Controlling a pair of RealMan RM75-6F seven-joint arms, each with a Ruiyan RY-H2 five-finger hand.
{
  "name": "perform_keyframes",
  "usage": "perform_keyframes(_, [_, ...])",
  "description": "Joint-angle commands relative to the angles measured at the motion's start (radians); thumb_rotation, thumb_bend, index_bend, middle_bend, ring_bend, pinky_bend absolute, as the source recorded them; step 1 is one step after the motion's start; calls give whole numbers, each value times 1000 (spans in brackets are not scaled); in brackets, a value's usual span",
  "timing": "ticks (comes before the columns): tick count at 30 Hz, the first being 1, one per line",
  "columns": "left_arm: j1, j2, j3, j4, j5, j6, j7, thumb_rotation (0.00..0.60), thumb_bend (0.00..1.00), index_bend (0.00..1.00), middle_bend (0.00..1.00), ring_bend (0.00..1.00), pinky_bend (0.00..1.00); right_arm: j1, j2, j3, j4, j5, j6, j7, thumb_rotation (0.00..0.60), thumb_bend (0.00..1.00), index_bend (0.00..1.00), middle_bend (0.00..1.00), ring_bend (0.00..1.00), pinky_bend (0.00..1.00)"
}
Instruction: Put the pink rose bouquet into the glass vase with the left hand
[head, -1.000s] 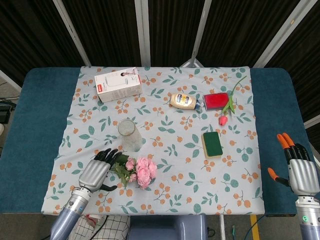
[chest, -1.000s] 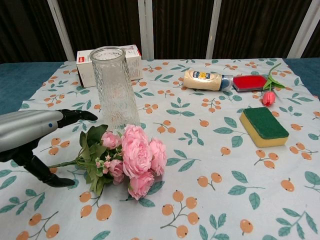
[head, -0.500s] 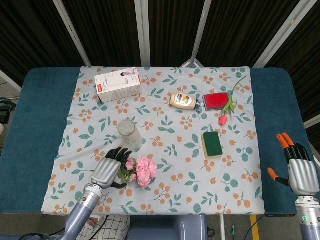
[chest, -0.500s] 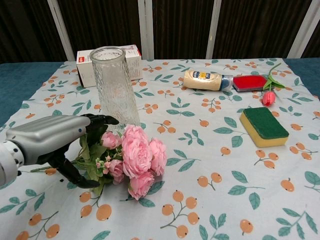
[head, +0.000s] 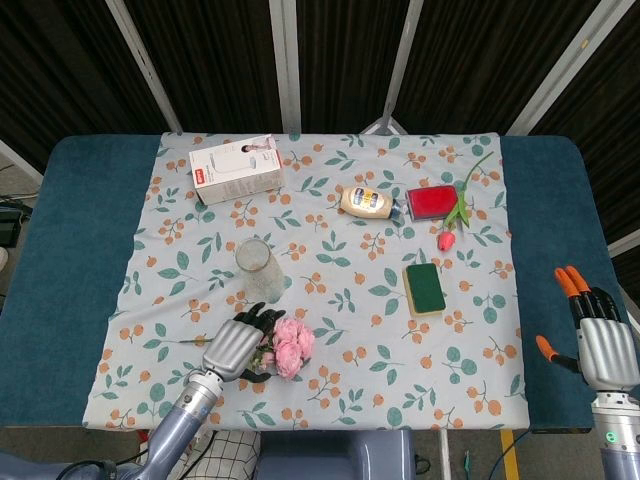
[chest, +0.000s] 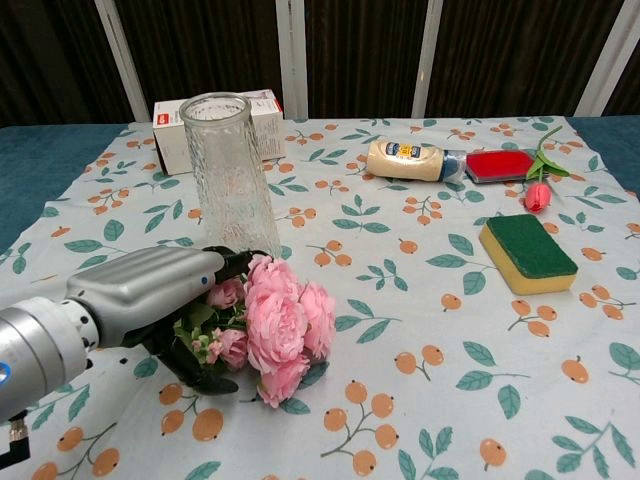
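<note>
Left hand (chest: 150, 295) wrapped around the bouquet (chest: 270, 325) at its stems and leaves, dark fingers (chest: 205, 375) curled under and over the greenery. Forearm low over the tablecloth (chest: 420, 400), reaching in from the near left edge. Pink blooms lying on the cloth just in front of the upright, empty vase (chest: 228, 175), heads pointing right. Far right, off the cloth: right hand (head: 603, 340) level, fingers straight and apart, holding nothing.
</note>
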Motion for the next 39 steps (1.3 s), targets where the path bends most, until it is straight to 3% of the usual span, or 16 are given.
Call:
perform_keyframes(1, [-5,-15,4,12,2,4,6,600,235,142,169,104,278,1,0,2,1,2,0,1,600,278,97,77,141,113])
perform_keyframes(6, [-13,-42,9,31,4,8,16,600,300,191,225,169,338,0,-1,2,3,2,0,5,600,278,97,77,141,113])
perform_keyframes(12, [-14,-74,13,55,34,45,44,600,445,290,331,308,493,0,-3,2,8,7,-5,12,600,278,97,77,141,113])
perform_keyframes(19, [-10,-84,15,70,41,87,98,600,512,387,419,416,651,-1,-6,4,8,7,-2,15,600,278,97,77,141,113])
perform_keyframes(26, [-8,-74,12,60,73,103,82,600,525,416,441,432,659,1,-9,5,5,9,-6,14,600,278,97,77,141,113])
perform_keyframes(31, [-10,-50,9,56,145,92,-56,600,525,412,443,431,634,1,-12,3,7,10,-8,10,600,278,97,77,141,113])
perform_keyframes(39, [-20,13,-5,25,368,129,-455,600,520,405,429,414,602,2,-18,4,13,16,-14,4,600,278,97,77,142,114])
